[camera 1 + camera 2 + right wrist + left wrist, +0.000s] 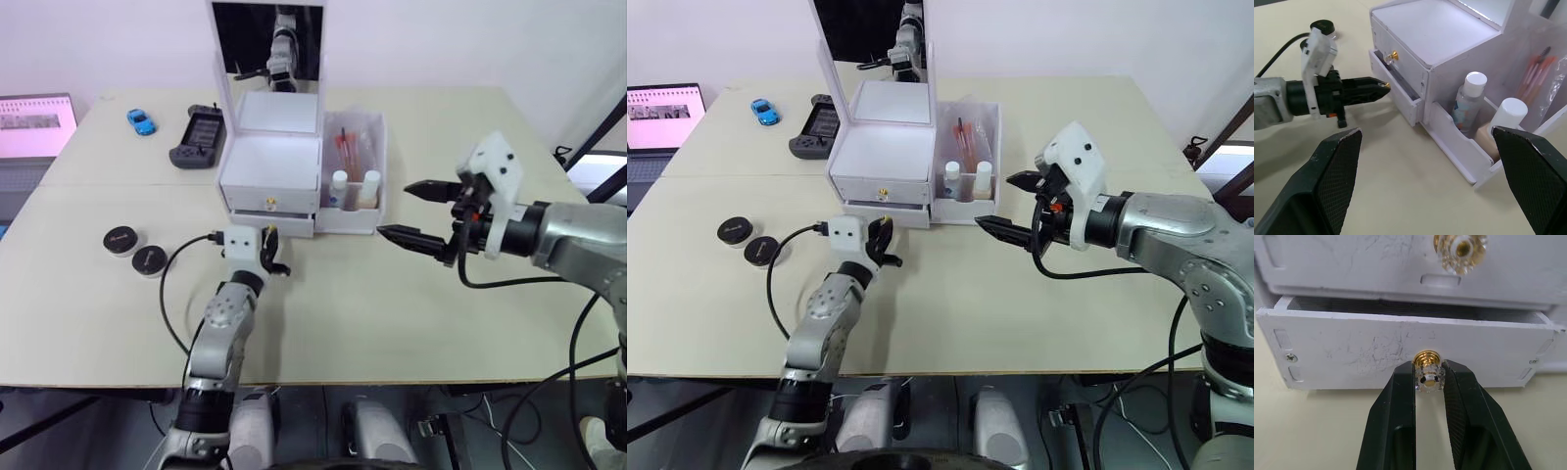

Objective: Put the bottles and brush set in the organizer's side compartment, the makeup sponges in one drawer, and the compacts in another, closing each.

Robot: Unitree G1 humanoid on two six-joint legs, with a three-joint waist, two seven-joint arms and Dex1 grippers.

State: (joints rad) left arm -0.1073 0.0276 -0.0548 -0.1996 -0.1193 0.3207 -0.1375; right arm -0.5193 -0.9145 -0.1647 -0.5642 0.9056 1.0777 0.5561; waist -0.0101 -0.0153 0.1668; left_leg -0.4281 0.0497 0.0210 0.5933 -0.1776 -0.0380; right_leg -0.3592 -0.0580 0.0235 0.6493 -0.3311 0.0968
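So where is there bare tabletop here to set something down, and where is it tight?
Free: the broad stretch between the left hand and right hand, and the table nearer the front edge. Crowded: in front of the organizer, where the left hand grips the lower drawer's knob, and the left side by the two compacts.

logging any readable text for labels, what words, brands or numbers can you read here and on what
No text here can be read for certain.
Compacts: small lettering on the lids, too small to read.
Squat bottle: blue label, print too blurred to read.
Laptop screen: page of lines and pictures, too small to read.
Game controller: no readable marks.
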